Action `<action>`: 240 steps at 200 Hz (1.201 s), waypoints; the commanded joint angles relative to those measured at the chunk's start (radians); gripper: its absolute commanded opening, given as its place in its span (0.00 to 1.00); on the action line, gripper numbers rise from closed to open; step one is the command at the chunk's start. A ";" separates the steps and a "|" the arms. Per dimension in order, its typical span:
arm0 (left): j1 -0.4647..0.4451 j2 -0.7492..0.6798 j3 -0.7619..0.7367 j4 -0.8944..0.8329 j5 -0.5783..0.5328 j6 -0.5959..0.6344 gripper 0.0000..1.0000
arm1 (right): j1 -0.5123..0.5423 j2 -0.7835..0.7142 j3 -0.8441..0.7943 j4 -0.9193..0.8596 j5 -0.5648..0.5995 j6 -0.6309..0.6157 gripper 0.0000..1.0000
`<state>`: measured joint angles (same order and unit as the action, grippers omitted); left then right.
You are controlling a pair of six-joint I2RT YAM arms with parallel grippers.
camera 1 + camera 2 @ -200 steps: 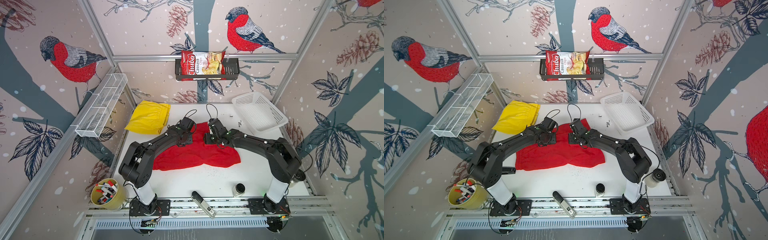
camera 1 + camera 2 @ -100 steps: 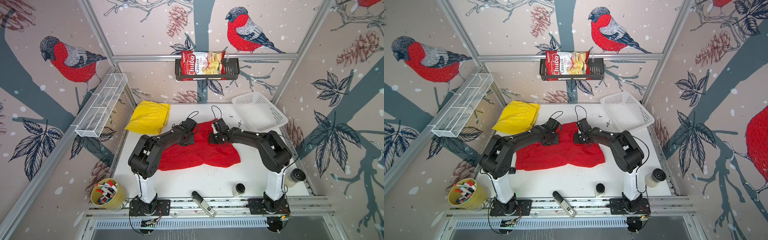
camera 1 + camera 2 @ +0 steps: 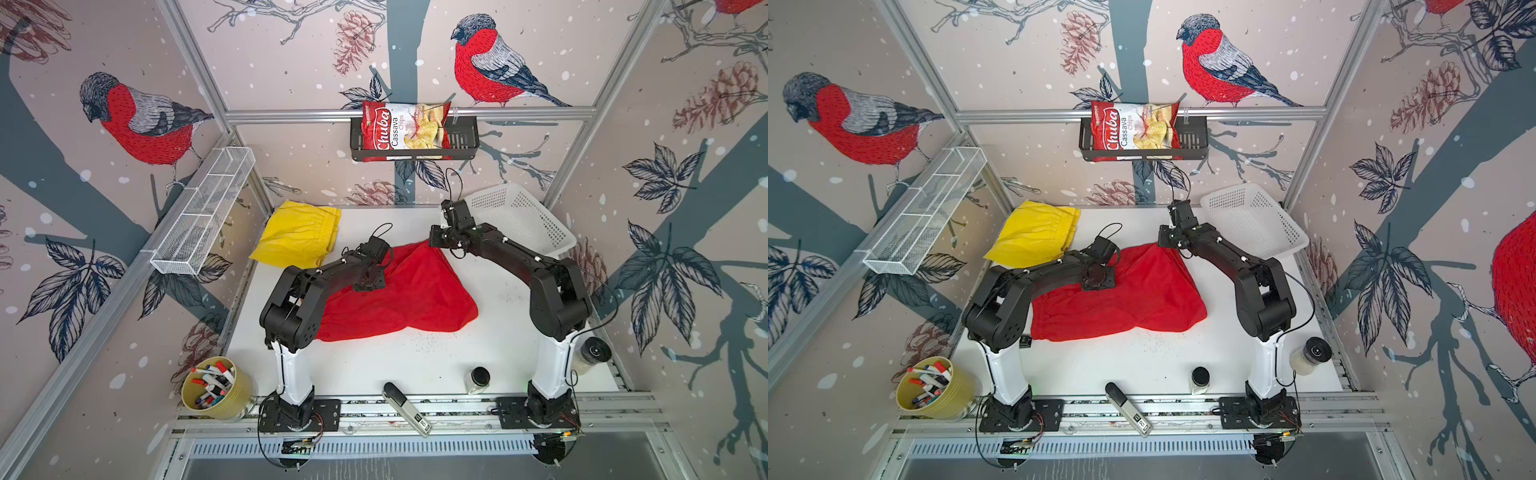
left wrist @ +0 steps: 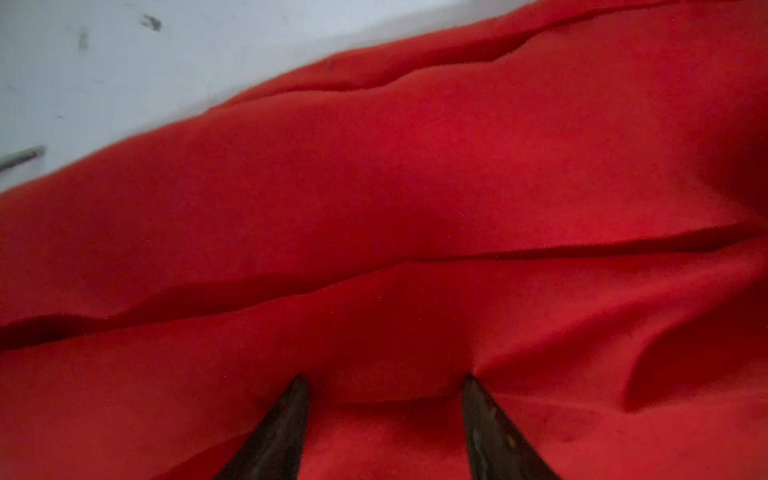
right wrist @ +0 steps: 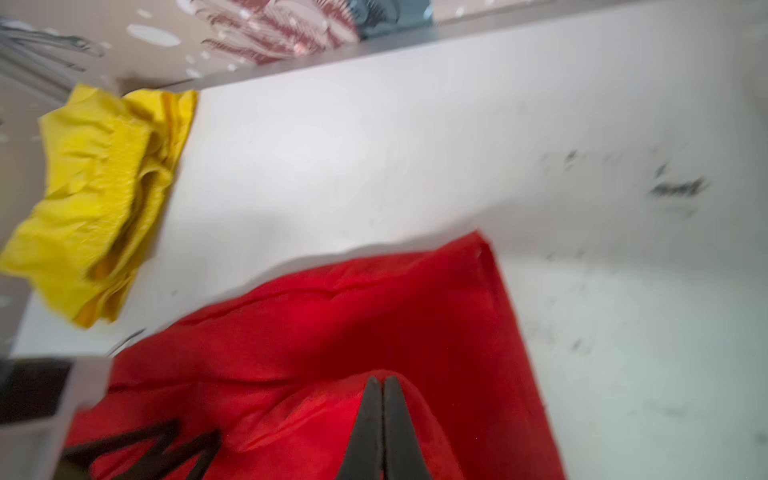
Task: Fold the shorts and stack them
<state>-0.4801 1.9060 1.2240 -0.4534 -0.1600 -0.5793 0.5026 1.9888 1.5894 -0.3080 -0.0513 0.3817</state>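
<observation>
Observer: Status of the two pairs?

Operator: I have the red shorts (image 3: 399,299) mid-desk, spread and rumpled on the white desk (image 3: 415,365). Far corner drawn up to a peak at my right pincer (image 5: 382,390). The yellow shorts (image 3: 297,237) lie folded at the far left corner, apart from the red pair.

Observer: Pincers?

Operator: Right one clenched: fingers (image 5: 370,415) flat together in the right wrist view, red cloth humped around the tips. With that raised corner in both top views, I read it as gripping the red shorts. Wrist view blurred; the pinch itself I can't see. My left pincer (image 4: 384,415) is released: its fingers (image 4: 282,428) spread, both tips set down on red cloth, a shallow dent between them. In both top views it sits on the left part of the red pair, near its far edge.

Observer: Surroundings?

Operator: White basket (image 3: 519,224) at the far right of the desk, just behind my right arm. Chips bag (image 3: 405,129) in a black rack (image 3: 461,141) on the back wall. Small black-lidded jar (image 3: 478,376) near the front edge. Yellow cup (image 3: 241,395) of markers (image 3: 216,370) off the front left corner.
</observation>
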 commanded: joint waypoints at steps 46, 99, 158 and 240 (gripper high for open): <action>0.011 0.032 -0.016 0.008 0.016 -0.031 0.63 | -0.029 0.194 0.138 -0.002 0.208 -0.133 0.01; 0.008 0.021 -0.018 0.005 0.055 -0.033 0.46 | -0.028 0.216 0.171 0.070 0.202 -0.128 0.01; 0.000 -0.067 0.035 -0.001 0.004 0.003 0.56 | -0.028 0.168 0.151 0.100 0.156 -0.109 0.01; -0.006 0.049 0.290 0.116 -0.054 0.183 0.69 | -0.034 0.191 0.159 0.101 0.111 -0.089 0.01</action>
<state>-0.4854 1.8870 1.4437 -0.3836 -0.2207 -0.4934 0.4709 2.1746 1.7367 -0.2173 0.0731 0.2878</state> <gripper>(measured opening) 0.690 0.053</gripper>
